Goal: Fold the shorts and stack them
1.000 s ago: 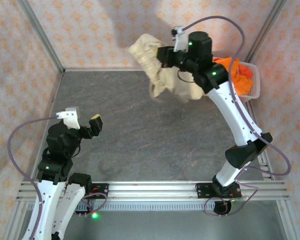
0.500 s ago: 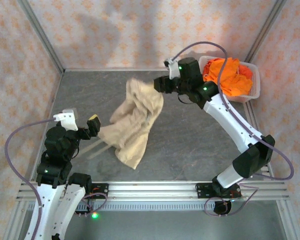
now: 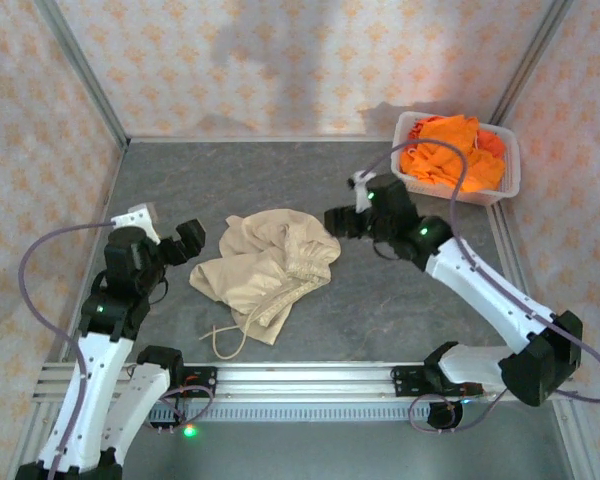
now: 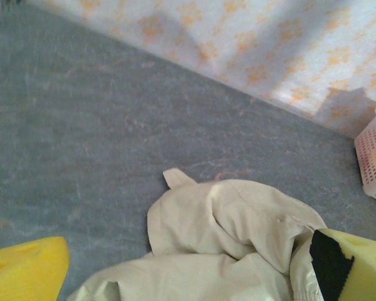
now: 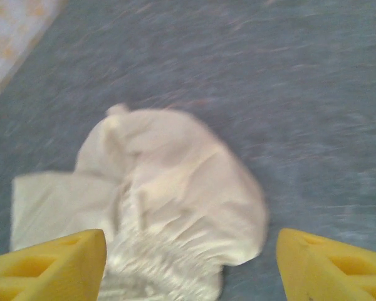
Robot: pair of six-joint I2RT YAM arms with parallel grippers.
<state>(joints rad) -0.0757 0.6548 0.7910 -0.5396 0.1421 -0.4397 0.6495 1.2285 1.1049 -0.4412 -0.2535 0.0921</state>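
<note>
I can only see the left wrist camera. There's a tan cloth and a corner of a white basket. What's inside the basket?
Observer: A heap of orange shorts fills the white basket.
Operator: Where's the other arm's grabber?
Observer: The right gripper is at the right edge of the beige shorts, with its jaws apart.
Operator: Do the tan ones have a string?
Observer: Yes, a drawstring loops out from their near side.

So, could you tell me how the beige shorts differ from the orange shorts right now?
The beige shorts lie crumpled on the table; the orange shorts are heaped in the white basket. Beige is one pair; orange looks like several. Both are unfolded.
</note>
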